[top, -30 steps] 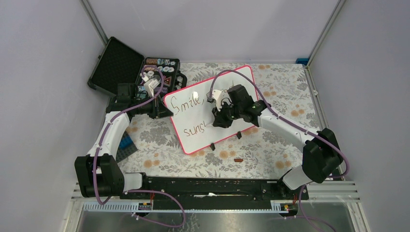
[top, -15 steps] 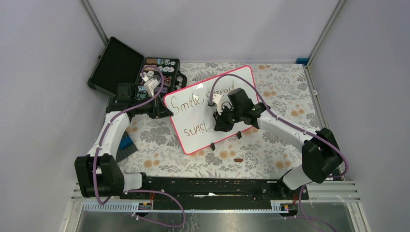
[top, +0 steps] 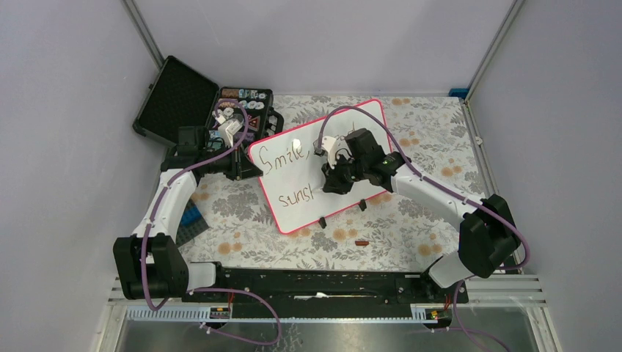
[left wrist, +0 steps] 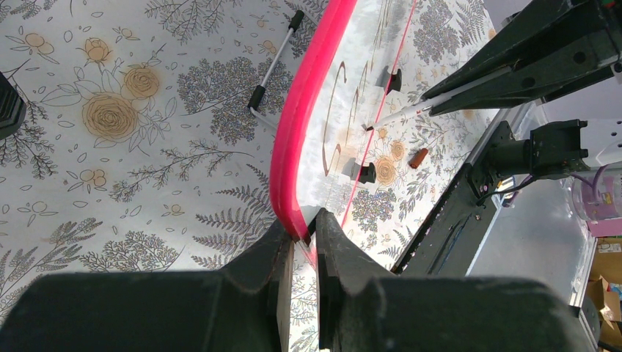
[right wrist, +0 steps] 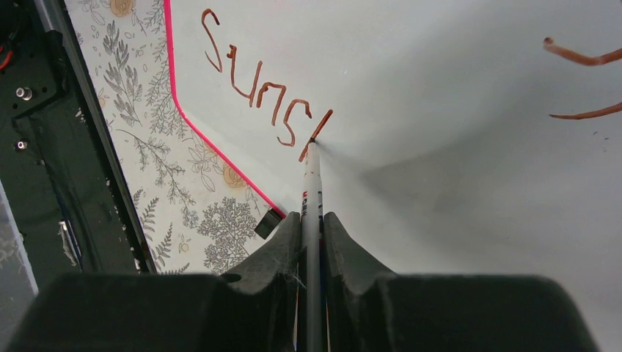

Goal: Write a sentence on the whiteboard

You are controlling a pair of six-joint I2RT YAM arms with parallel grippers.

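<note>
two robot arms work over a whiteboard [top: 302,214] propped up at a slant near the middle of a floral tablecloth [top: 235,220]; the board's long axis runs from left to right, skewed so that its right end lies farther from the arm bases; two black clip feet [top: 322,221] sit on its near long edge; the sentence [top: 286,155] faces the robot in two lines slanting the same way as the board, "smile," above, and below it "suns" plus one upright stroke; the right arm covers the rest of the upper line.

the left gripper [left wrist: 306,224] has its jaws pinching the pink-red rim at the board's left short edge; the right gripper [right wrist: 312,220] has its jaws pressed onto a thin marker [right wrist: 313,183], whose long axis points straight out from the wrist; its tip touches the board at that last stroke.

an open black case [top: 176,99] lies beyond the left gripper at the far left, with a tray of small parts [top: 246,106] close to the board's far left corner; a small brown piece [top: 361,242] lies on the cloth nearer than the board; a blue object [top: 189,220] shows partly under the left arm.
</note>
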